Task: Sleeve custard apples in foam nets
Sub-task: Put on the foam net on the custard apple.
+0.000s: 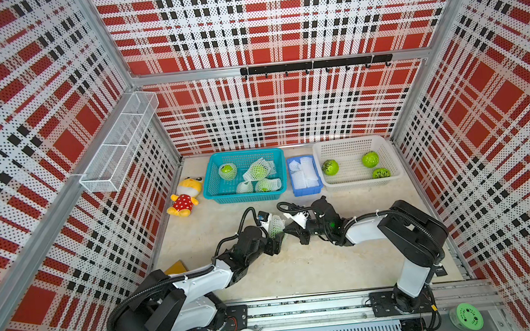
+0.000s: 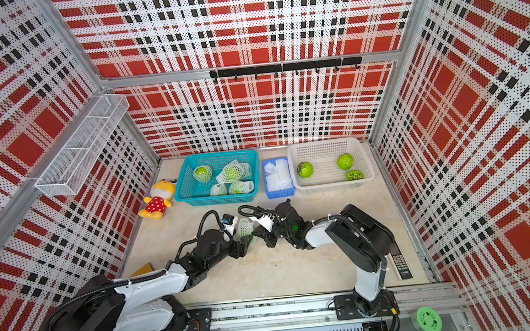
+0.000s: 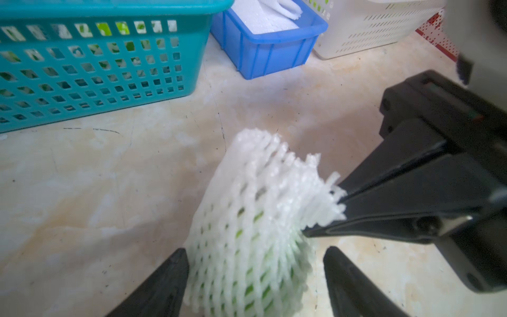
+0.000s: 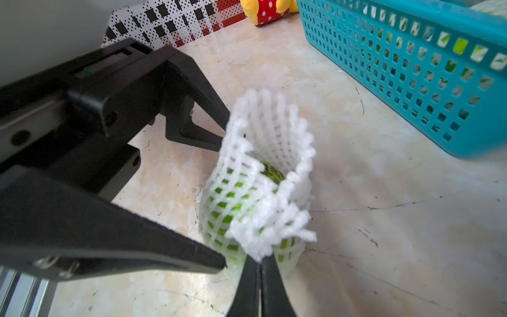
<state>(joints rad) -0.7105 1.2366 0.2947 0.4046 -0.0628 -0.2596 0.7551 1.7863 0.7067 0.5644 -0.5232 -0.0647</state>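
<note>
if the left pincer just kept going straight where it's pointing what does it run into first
The custard apple in its foam net, sitting right between the left pincer's open fingers. Just beyond it the right pincer pinches the net's rim, though depth there is hard to judge.

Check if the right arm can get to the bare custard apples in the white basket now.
Probably, once freed. The white basket holding the bare custard apples stands open-topped just past the right gripper, nothing between. But that gripper is shut on a foam net's rim and must release first.
</note>
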